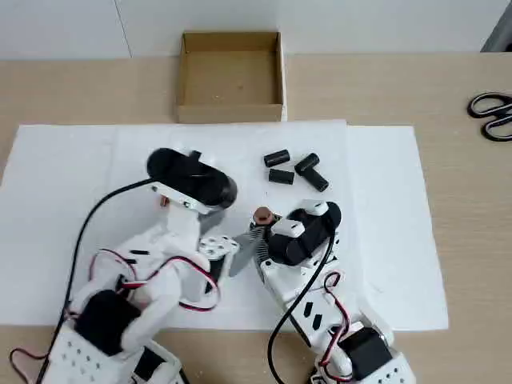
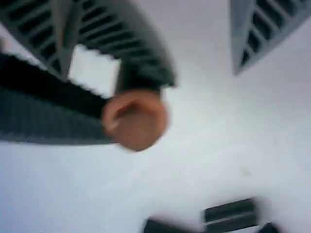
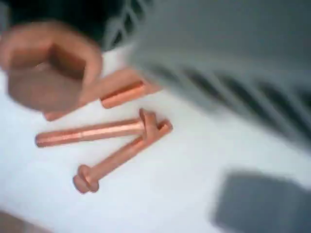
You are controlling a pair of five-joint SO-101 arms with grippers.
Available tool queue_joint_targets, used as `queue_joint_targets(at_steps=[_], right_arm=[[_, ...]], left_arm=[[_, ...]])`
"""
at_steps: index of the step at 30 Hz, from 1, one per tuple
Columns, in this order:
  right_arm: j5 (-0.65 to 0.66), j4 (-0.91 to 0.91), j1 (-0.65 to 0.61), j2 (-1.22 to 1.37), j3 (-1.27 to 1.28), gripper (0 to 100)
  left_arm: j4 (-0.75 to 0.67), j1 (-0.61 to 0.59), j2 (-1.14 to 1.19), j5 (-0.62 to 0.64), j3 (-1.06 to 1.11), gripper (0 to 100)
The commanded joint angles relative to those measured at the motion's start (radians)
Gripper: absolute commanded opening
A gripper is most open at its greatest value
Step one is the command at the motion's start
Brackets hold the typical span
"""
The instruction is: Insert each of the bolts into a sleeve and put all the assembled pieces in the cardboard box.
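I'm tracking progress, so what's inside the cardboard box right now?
The cardboard box shows bare floor, no assembled pieces. The strip behind its near wall is hidden from the high view.

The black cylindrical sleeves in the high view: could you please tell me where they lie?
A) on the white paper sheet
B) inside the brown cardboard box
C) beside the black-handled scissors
A: the black cylindrical sleeves lie clustered on the white paper sheet, outside the brown cardboard box.

Setting: robotics lab or workshop bench. Evidence: light wooden table (image 1: 448, 88) against a plain white wall (image 1: 320, 24), paper sheet (image 1: 384, 240) as work surface, scissors (image 1: 492, 114), two small robot arms (image 1: 172, 256) with exposed cables (image 1: 84, 236).
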Motion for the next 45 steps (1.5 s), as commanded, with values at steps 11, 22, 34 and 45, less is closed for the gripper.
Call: queue_joint_targets(at_steps=[11, 22, 34, 45], right_arm=[[0.166, -0.015, 0.251, 0.05, -0.14, 0.4], [0.157, -0.025, 0.285, 0.848, -0.858, 0.4], [0.155, -0.524, 0.289, 1.797, -1.487, 0.4], [0.158, -0.771, 0.291, 2.485, -1.955, 0.4]], left_arm=[[0.256, -0.466, -0.012, -0.284, -0.133, 21], [0.275, -0.47, -0.012, -0.282, -0.122, 21], [0.308, -0.471, -0.012, -0.285, -0.122, 20], [0.288, -0.471, -0.011, -0.282, -0.122, 20]])
